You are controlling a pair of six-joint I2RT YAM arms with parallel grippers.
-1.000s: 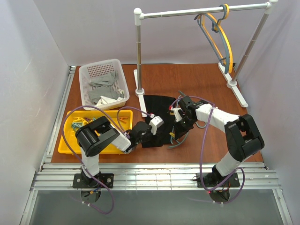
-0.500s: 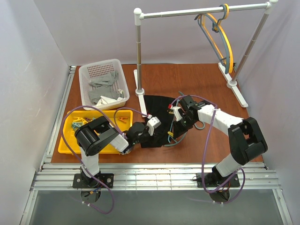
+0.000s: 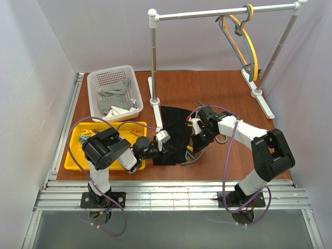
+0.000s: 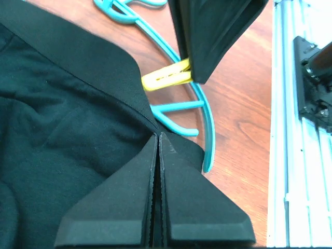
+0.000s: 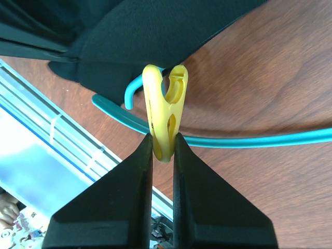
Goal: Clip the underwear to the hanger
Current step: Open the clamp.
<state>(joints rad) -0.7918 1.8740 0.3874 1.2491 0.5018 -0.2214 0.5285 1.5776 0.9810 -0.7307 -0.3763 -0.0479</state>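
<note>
Underwear [image 3: 174, 137], black and soft, lies rumpled on the desk [image 3: 218, 88] between the two arms, its near edge draped over part of the teal hanger [image 3: 195, 158], which lies flat beside it toward the front rail. In the left wrist view one curved arm and a short strut of the hanger [image 4: 207, 119] stick out from under the underwear [image 4: 62, 129]. As far as the views show, no peg grips the cloth yet, so the clipping itself looks undone: the garment and frame are roughly together, and the first peg remains to be seated over both, with any further pegs after it. The left gripper [image 4: 158, 136] sits low at the garment's edge, jaws pressed flat together with no gap, and creases running to the tips suggest a thin fold is nipped there. The right gripper [image 5: 163, 150] has its jaws nearly together, pinching the tail end of a yellow clothespin [image 5: 165, 119] whose mouth points toward the underwear [image 5: 155, 31]; the peg crosses the hanger [image 5: 259, 139] bar and reaches the edge of the fabric, and whether it touches the bar I cannot tell.
</note>
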